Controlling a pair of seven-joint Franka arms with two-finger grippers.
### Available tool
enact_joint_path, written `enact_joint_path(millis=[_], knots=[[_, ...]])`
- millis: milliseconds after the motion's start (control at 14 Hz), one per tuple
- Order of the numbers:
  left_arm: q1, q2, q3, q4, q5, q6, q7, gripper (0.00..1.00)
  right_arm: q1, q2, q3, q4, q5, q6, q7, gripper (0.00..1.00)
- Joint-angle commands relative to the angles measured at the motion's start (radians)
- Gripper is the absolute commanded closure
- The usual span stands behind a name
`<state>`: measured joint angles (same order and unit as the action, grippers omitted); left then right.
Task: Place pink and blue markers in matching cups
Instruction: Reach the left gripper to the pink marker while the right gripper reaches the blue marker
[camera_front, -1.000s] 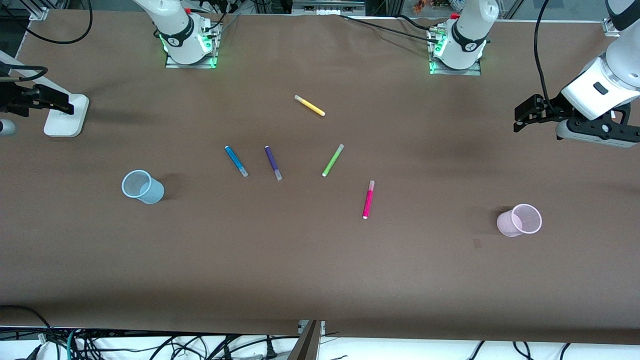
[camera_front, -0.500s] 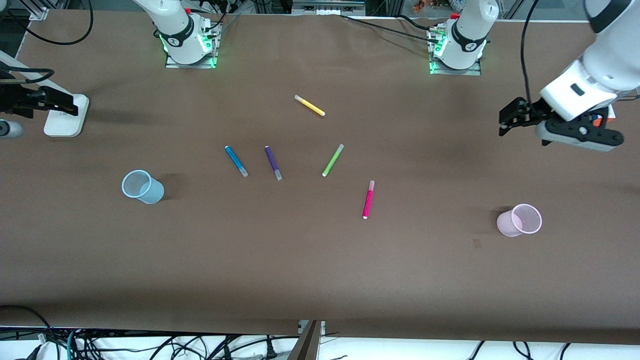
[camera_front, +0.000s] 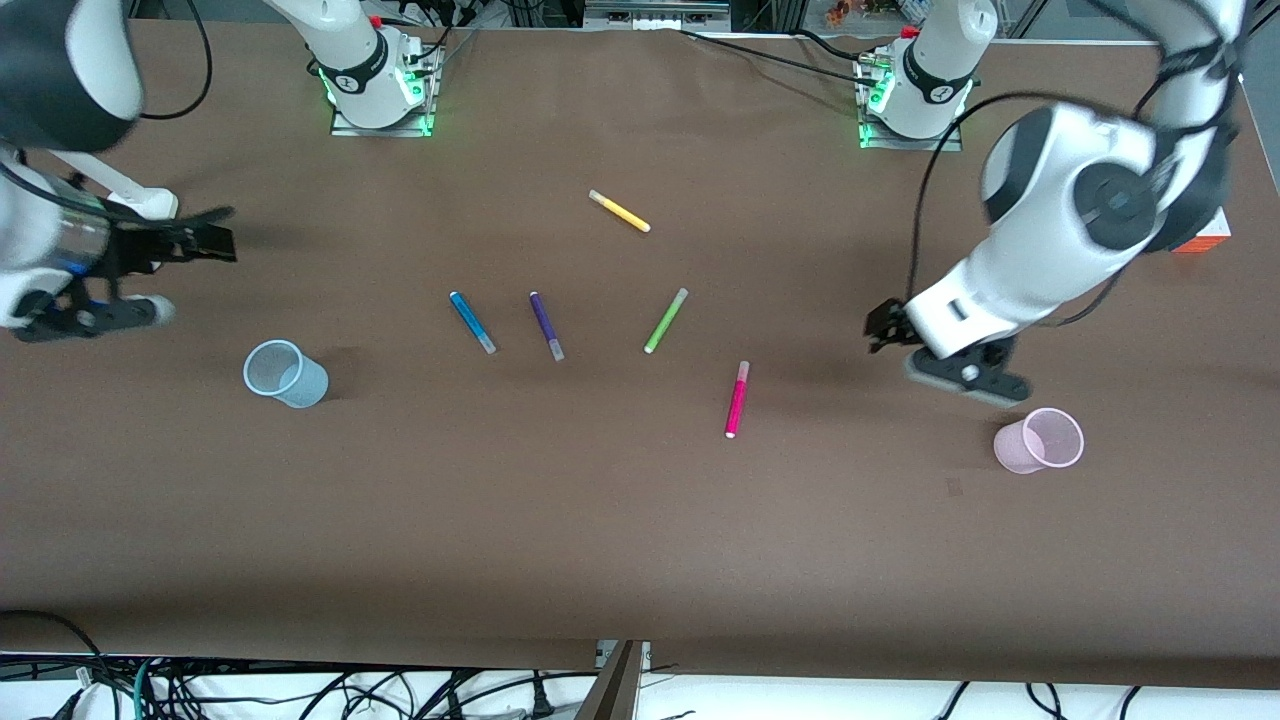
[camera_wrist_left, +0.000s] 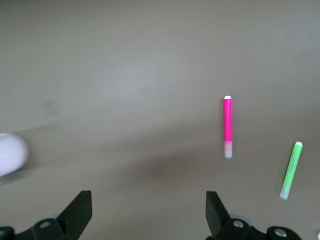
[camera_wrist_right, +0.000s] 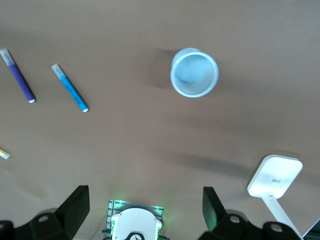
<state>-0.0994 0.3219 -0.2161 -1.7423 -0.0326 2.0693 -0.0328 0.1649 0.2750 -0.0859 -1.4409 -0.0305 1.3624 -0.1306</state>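
Markers (camera_front: 737, 399) and cups (camera_front: 1040, 440) dot brown tabletop (camera_front: 640, 540).

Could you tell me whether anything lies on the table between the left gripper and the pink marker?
Nothing does: in the front view only bare brown table separates the left gripper from the pink marker. The left wrist view shows the same bare stretch.

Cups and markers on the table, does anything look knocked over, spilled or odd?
Nothing stands out: blue cup and pink cup stand upright and empty, and the pink marker and blue marker lie flat on the table.
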Motion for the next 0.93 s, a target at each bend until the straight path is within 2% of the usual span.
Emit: enact_joint_path(millis=[0,286,429,571,857], knots=[[-0.042,0.138,-0.009,0.021,0.019,0.096,-0.058,0.00,0.070,0.094,-0.006,0.025,0.009,0.047,0.014,0.00],[-0.140,0.261,-0.006,0.029,0.026,0.241,-0.198,0.00,0.139,0.183,-0.006,0.022,0.017,0.095,0.017,0.00],[-0.164,0.288,-0.002,0.030,0.028,0.258,-0.210,0.00,0.177,0.222,-0.006,0.022,0.018,0.107,0.019,0.00],[-0.174,0.331,-0.003,0.050,0.089,0.273,-0.220,0.00,0.223,0.259,-0.006,0.017,0.017,0.136,0.022,0.00],[-0.226,0.396,-0.002,0.061,0.198,0.316,-0.364,0.00,0.286,0.322,-0.006,0.014,0.017,0.167,0.063,0.00]])
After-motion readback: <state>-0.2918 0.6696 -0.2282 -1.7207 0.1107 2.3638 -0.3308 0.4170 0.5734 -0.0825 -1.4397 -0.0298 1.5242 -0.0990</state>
